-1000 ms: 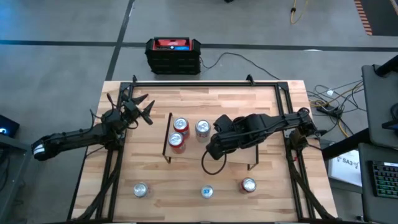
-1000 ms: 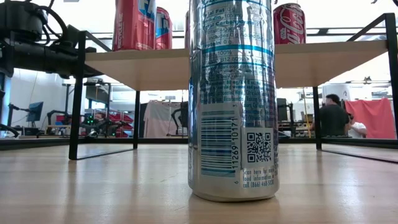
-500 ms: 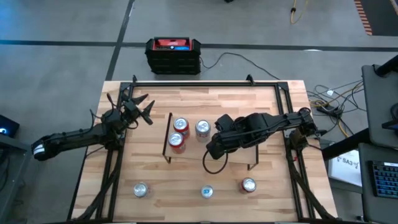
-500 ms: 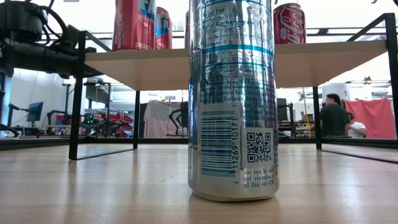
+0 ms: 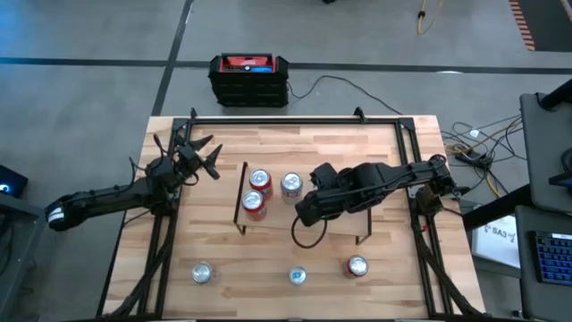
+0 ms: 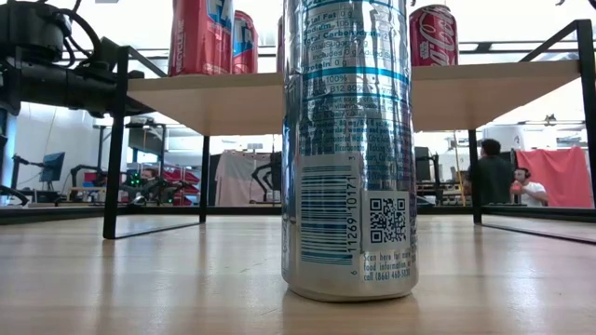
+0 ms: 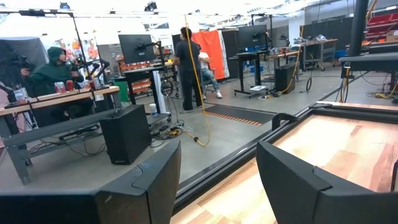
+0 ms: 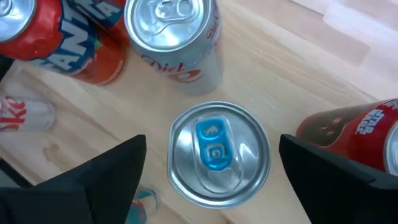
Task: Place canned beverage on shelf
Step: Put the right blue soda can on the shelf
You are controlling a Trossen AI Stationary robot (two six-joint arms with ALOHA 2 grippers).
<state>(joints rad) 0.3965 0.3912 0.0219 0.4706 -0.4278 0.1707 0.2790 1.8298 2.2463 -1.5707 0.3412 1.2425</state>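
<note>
1. The right gripper (image 5: 306,213) hangs over the shelf (image 5: 344,224), just right of the cans already parked on it. In the right wrist view its two dark fingers (image 8: 109,177) stand wide apart on either side of a silver can with a blue tab (image 8: 219,154), not touching it as far as the view shows.

2. That can stands upright on the shelf board. Around it in the right wrist view: a Diet Coke can (image 8: 175,38), an orange Fanta can (image 8: 65,37) and a red can (image 8: 357,140) at the edge.

3. From above, three cans show on the shelf's left part: two red ones and a silver one. The blue-tab can is hidden under the gripper there.

4. Three more cans sit on the table (image 5: 384,143) along the near edge, well apart: a silver one (image 5: 202,273), a slim blue-tab one (image 5: 297,276) and a red one (image 5: 357,266). The slim one fills the low view (image 6: 349,149).

5. The left gripper (image 5: 204,154) waits over the table's left side, well away from the shelf, jaws apart and empty.

6. Behind the table sits a black and red box (image 5: 249,79) on the floor. People (image 7: 188,65) show in the room beyond.
</note>
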